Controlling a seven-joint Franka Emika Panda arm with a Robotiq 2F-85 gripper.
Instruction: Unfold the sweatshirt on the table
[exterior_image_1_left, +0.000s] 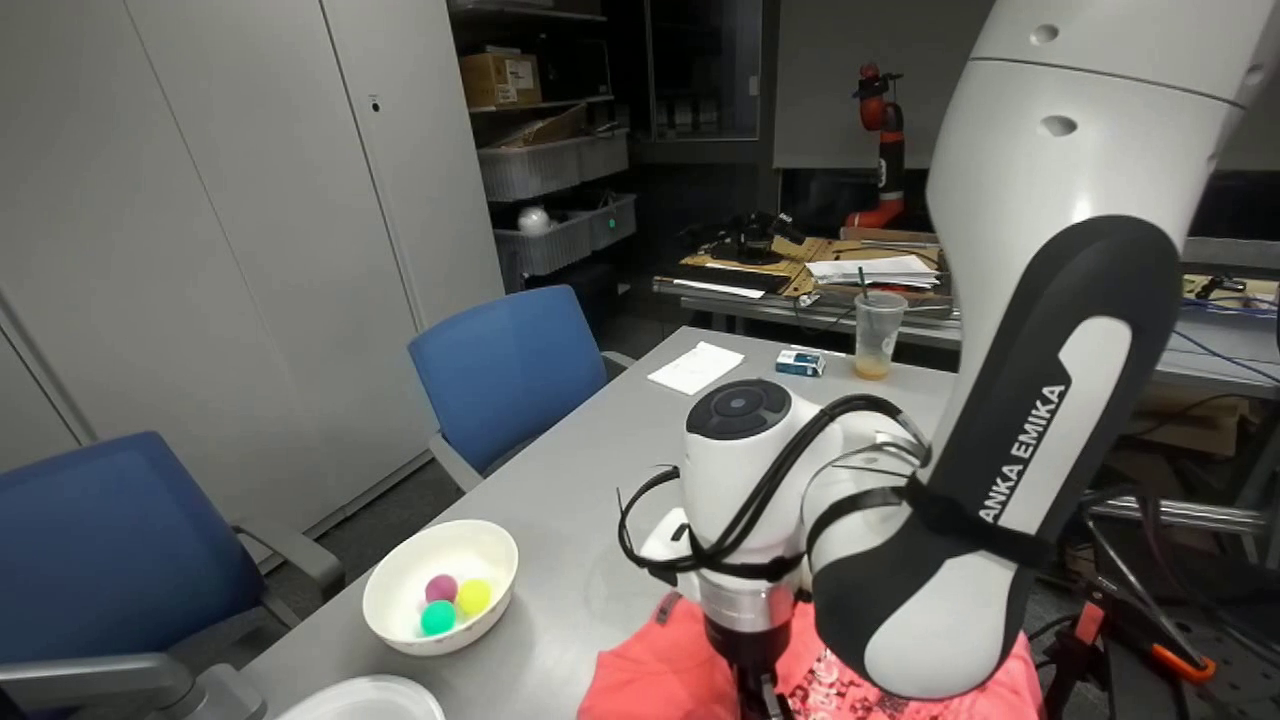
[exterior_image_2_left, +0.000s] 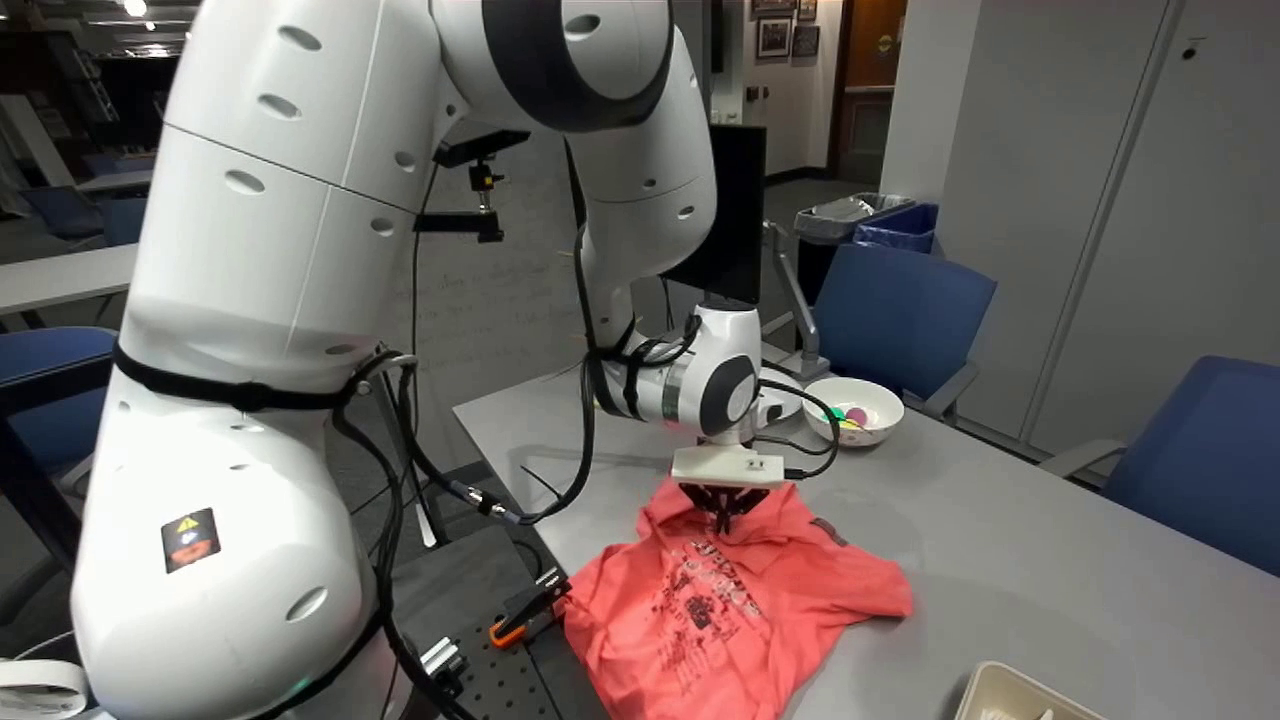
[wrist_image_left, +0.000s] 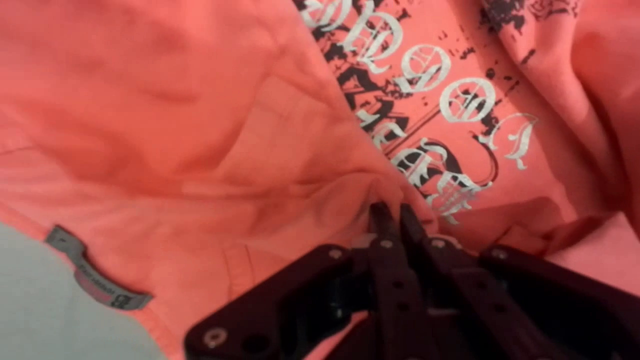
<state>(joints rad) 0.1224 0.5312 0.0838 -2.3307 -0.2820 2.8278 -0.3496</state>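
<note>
Coral sweatshirt (exterior_image_2_left: 735, 600) rumpled on table (exterior_image_2_left: 1000, 550), pinched by pincer (wrist_image_left: 392, 207).

A smooth grey table (exterior_image_2_left: 1010, 540) carries a rumpled coral-pink cloth sweatshirt (exterior_image_2_left: 720, 610) and, beyond it, a round white bowl (exterior_image_1_left: 450, 548) near a round white dish (exterior_image_1_left: 370, 700). In an exterior view, a small blue-and-white box (exterior_image_1_left: 800, 362) lies between a flat white sheet (exterior_image_1_left: 697, 367) and a clear plastic cup (exterior_image_1_left: 878, 335); a beige rectangular tray (exterior_image_2_left: 1000, 685) is partly in frame
</note>
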